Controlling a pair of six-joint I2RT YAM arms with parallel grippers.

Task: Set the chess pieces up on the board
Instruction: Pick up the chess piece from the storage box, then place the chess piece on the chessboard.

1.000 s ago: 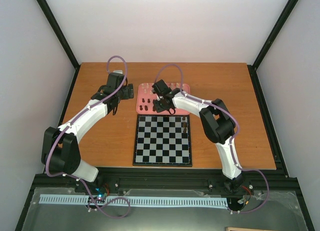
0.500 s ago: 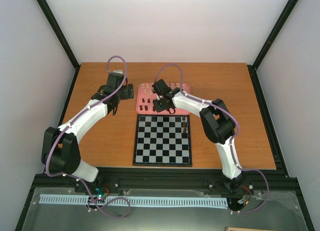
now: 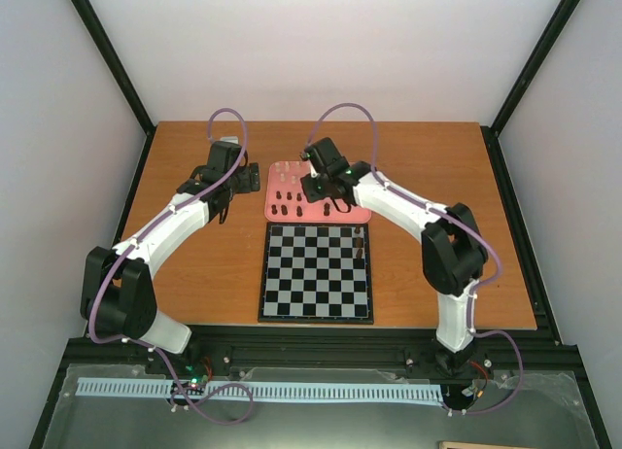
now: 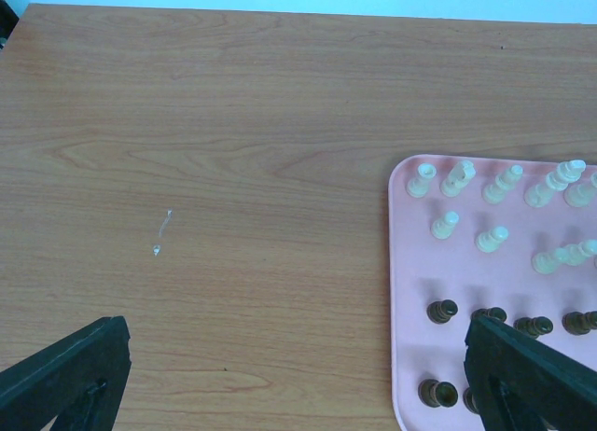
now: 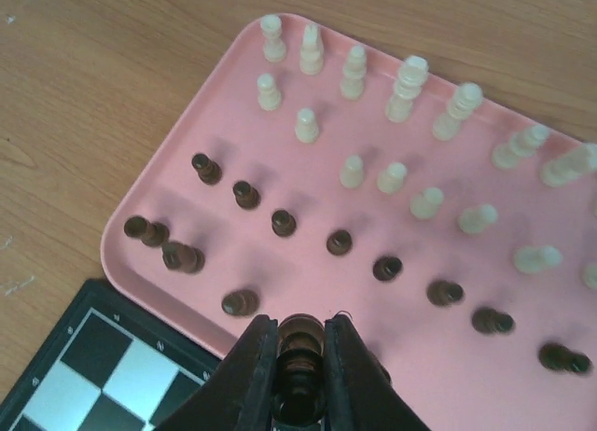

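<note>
1. The right claw (image 5: pixel 301 349) is clenched on a small dark brown turned chess piece (image 5: pixel 301 330), pinched between both fingers above the near edge of the pink rounded-corner plastic tray (image 5: pixel 229 137). The piece has come clear of the tray floor.
2. Around the claw, the remaining dark brown pieces (image 5: pixel 283 223) stand on the tray in a slanting row, with a loose cluster toward its near left corner.
3. Further back on the tray, the pale cream pieces (image 5: pixel 352 170) stand in two rough rows. None of them appears on the board.
4. The flat black-and-white checked chessboard (image 5: pixel 89 380) lies just beside the tray's near edge. From above, a few placed dark pieces (image 3: pixel 361 245) stand along its right-hand edge, and the other squares look bare.
5. The left claw (image 4: pixel 298 398) is released, with its fingers wide apart and nothing between them. It hangs over the wooden counter (image 4: pixel 233 170) just left of the tray.
6. The task looks to be at an early stage. Only a handful of dark pieces are set, the held one is presumably bound for the board, and most of the dark set and all of the cream set are left to place.
</note>
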